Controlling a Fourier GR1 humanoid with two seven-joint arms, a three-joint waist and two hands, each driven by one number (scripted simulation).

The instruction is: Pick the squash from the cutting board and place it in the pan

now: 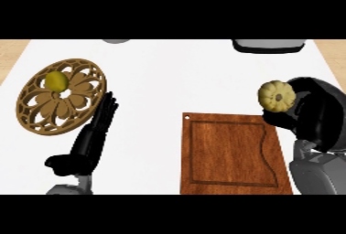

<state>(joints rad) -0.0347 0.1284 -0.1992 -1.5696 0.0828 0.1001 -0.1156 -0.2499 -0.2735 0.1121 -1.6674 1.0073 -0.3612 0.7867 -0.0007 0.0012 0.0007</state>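
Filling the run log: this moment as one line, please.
right hand: shut on squash | squash: off cutting board, by its far right corner | left hand: open, resting | pan: top edge, partly seen

cutting board (233,155): reddish wood, grain seen, satin | openwork trivet (40,116): pale carved wood, matt | squash (276,96): ribbed, matt | counter (169,77): smooth, white

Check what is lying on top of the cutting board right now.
Nothing shows on the cutting board: its wood is bare. The squash is in the right hand, past the board's far right corner. The hand covers part of the squash's right side.
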